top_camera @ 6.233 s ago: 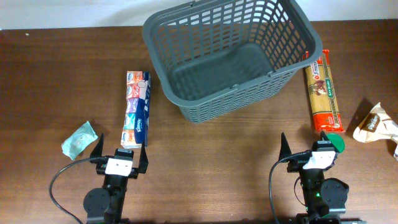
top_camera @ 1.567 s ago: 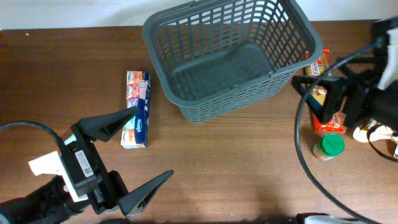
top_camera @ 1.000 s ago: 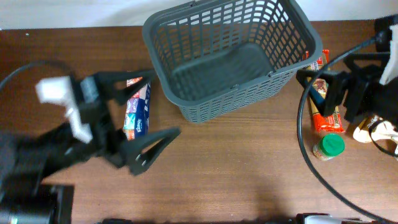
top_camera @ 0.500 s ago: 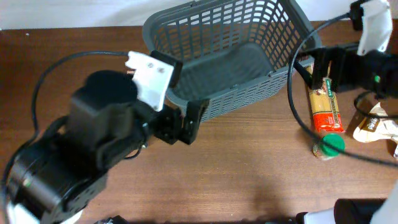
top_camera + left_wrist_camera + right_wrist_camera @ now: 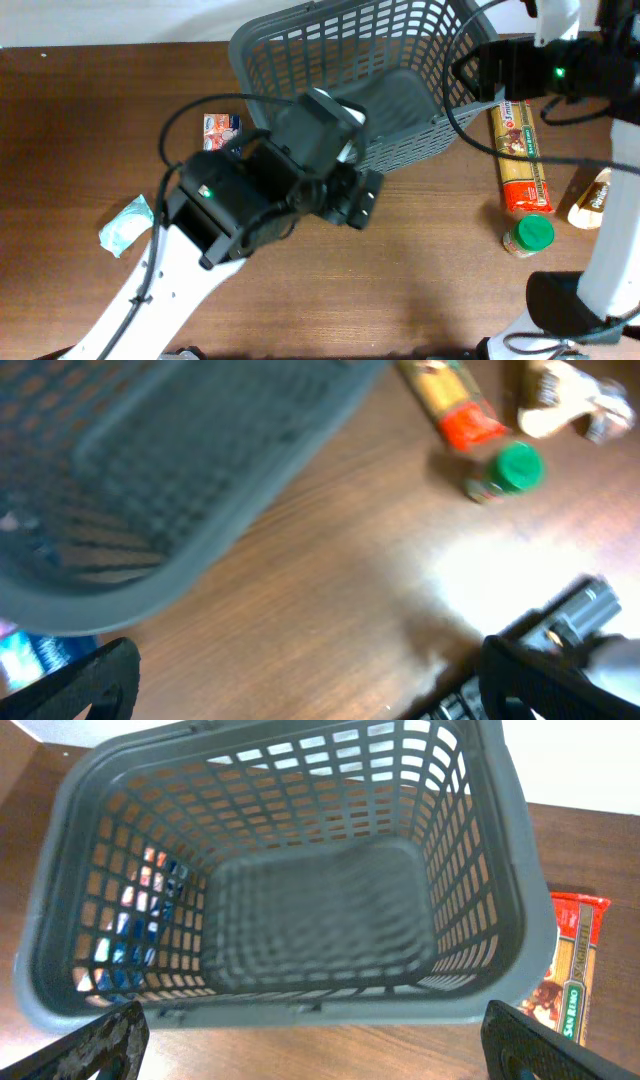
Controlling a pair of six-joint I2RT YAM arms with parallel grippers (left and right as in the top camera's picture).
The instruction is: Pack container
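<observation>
Left arm [image 5: 240, 195] and right arm [image 5: 560, 72] got swung in at the basket [image 5: 420, 45], jaws spread, nothing packed yet.

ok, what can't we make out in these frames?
- Tissue pack: overhead, left arm covers all but one end.
- Green-lidded jar: left wrist view blurred, label unreadable.
- Snack bag: overhead, right arm hides part of it.
- Container front-left wall: overhead, under left arm.

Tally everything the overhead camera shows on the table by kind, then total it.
Basket: 1
Pasta packet: 1
Green-lidded jar: 1
Blue-and-white pack: 1
Pale green sachet: 1
Tan snack bag: 1
Total: 6
</observation>
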